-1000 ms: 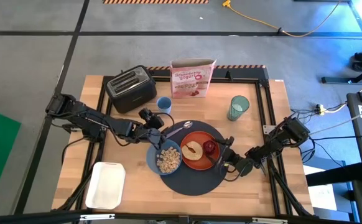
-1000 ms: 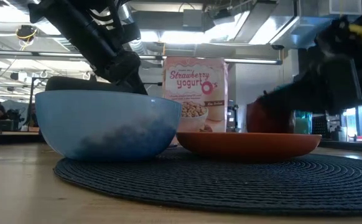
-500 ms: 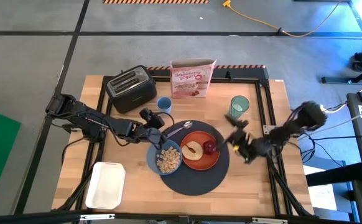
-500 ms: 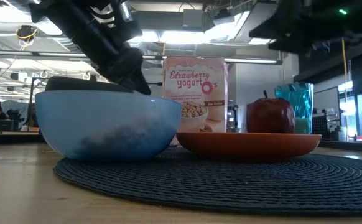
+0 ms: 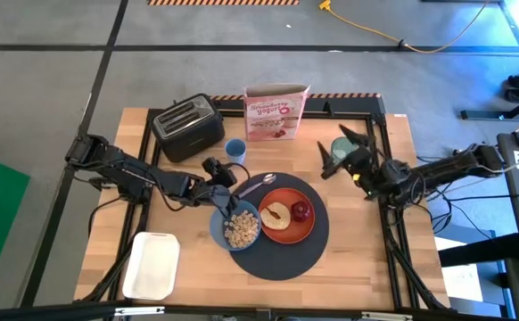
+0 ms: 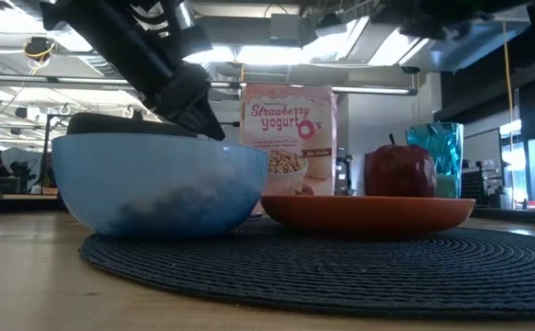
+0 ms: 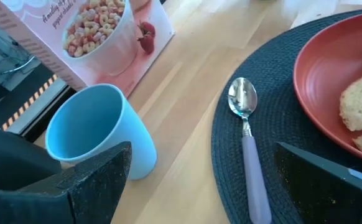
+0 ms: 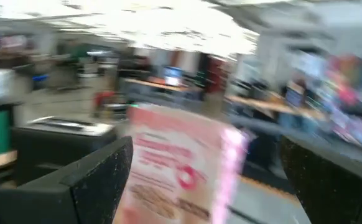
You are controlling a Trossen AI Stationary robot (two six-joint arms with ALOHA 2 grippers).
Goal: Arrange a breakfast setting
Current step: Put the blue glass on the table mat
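Observation:
The dark-grey mat (image 5: 282,254) lies at the table's middle. On it stand the orange plate (image 5: 306,230) with toast (image 5: 275,215) and red apple (image 5: 301,210), and the blue bowl (image 5: 224,234) of cereal (image 5: 241,228). The metal spoon (image 7: 243,109) lies on the mat's far-left edge. The green cup (image 6: 442,156) stands on the table at the far right. My left gripper (image 5: 222,174) hovers open by the bowl's far side, the spoon ahead of it in its wrist view (image 7: 203,149). My right gripper (image 5: 338,152) is open, raised over the green cup, and empty.
A black toaster (image 5: 188,125), a small blue cup (image 5: 234,150) and a cereal box (image 5: 275,111) stand along the far side. A white tray (image 5: 152,265) lies at the near left. Bare wood shows at the near right.
My right gripper has drawn away from the apple on the plate, risen, and swung toward the table's far edge until it is over the green cup. The apple stays upright on the plate.

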